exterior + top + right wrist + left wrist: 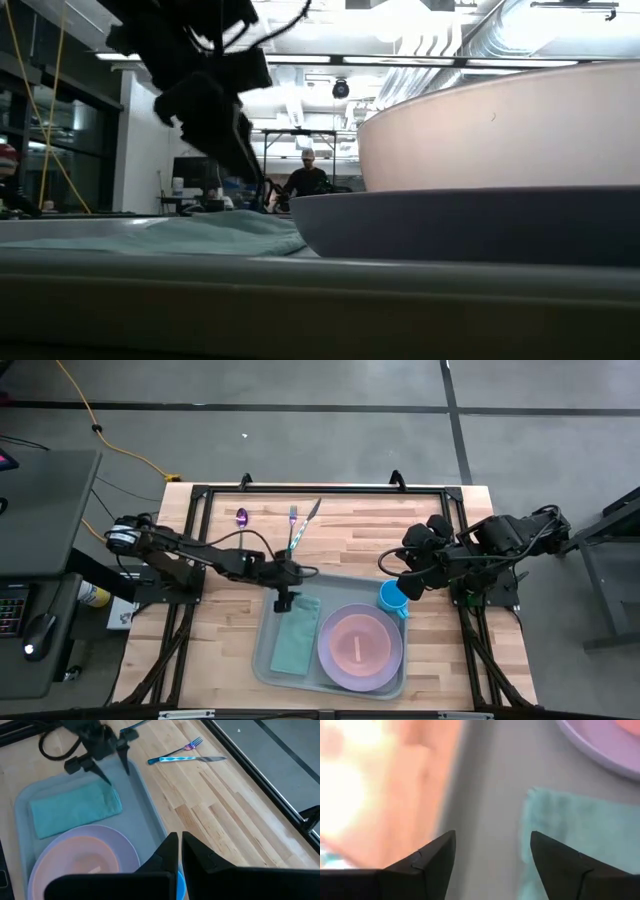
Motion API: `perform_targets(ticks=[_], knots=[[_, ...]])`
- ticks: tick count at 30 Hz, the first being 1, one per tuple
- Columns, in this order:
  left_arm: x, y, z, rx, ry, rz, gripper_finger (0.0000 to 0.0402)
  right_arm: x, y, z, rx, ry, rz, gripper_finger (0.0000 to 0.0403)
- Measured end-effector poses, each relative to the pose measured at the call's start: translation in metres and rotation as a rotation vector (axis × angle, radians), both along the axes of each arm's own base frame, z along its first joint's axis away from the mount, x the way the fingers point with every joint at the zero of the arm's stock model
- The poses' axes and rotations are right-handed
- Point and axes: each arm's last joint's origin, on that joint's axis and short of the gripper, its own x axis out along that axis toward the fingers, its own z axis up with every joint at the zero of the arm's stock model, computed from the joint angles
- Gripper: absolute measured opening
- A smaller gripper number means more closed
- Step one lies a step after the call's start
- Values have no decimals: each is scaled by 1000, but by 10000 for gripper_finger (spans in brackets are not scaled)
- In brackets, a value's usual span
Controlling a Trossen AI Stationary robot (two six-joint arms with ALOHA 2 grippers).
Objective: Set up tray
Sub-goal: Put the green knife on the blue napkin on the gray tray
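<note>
Left pincer [285,603] – fingers spread – hovers over the tray [262,660] beside the napkin [297,640]; right pincer [386,563] pressed together, waiting by the cup [393,599]

A matt pale grey-green plastic tray [262,660] on a butcher-block wooden table [440,650] with a smooth satin finish holds a soft teal cloth napkin [296,640] and a smooth lilac [395,665] plastic plate and pink [357,643] plastic bowl, beside a shiny metal fork [175,753] with a blue handle.
</note>
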Motion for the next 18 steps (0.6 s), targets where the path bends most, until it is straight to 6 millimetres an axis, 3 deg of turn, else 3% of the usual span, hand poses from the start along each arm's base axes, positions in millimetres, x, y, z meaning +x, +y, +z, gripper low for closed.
perform_targets(ticks=[4, 9, 18], knots=[[-8, 7, 15, 77, -60, 212, 275, 0, 0, 0, -1, 2, 0, 0], [-18, 31, 17, 31, -72, 510, 261, 0, 0, 0, -7, 2, 0, 0], [-10, 76, 31, -125, -213, 643, 253, 0, -1, 0, -25, 11, 15, 0]])
